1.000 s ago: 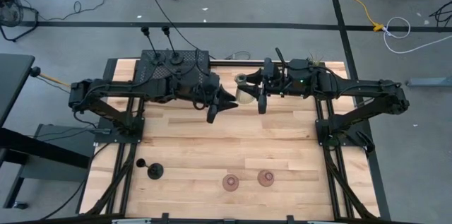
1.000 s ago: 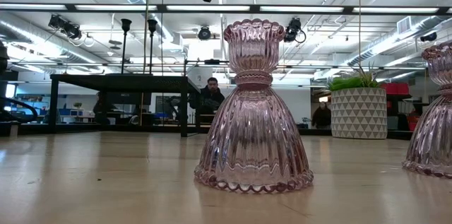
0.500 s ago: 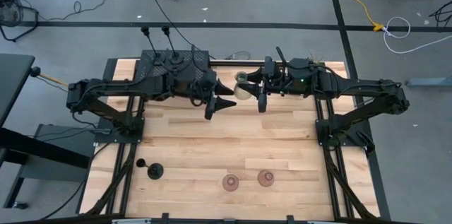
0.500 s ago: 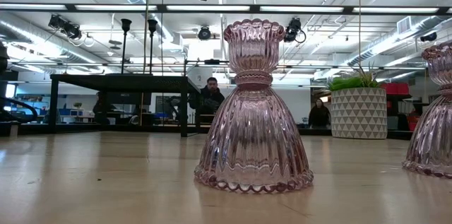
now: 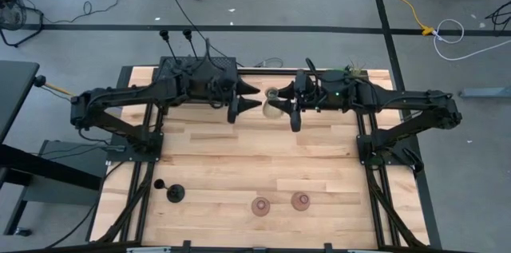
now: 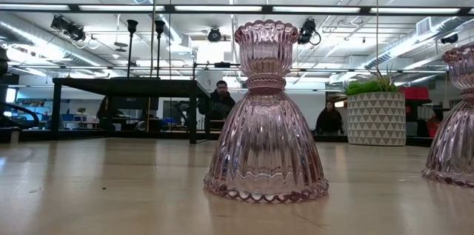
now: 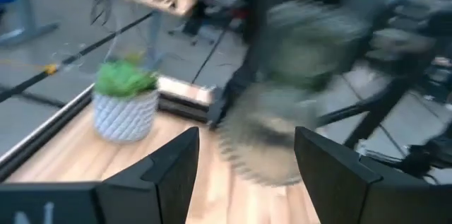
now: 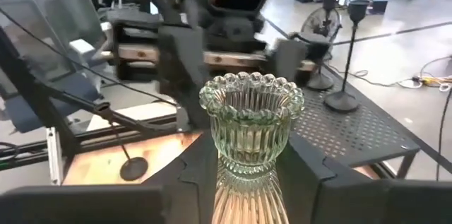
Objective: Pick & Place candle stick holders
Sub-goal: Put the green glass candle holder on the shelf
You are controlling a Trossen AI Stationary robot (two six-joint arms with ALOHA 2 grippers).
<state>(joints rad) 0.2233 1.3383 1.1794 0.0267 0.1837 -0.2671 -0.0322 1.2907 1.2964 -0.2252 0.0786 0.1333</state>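
Right gripper (image 8: 247,174) clamps pale green glass holder (image 8: 251,121) aloft

Pale green ribbed glass holder (image 8: 251,136) held aloft; two pinkish holders (image 5: 261,205) upright at table's front.

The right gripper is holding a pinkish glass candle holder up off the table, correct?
Not quite: the holder in the right gripper is the pale green glass holder, as the right wrist view shows. Both pinkish glass holders stand on the table.
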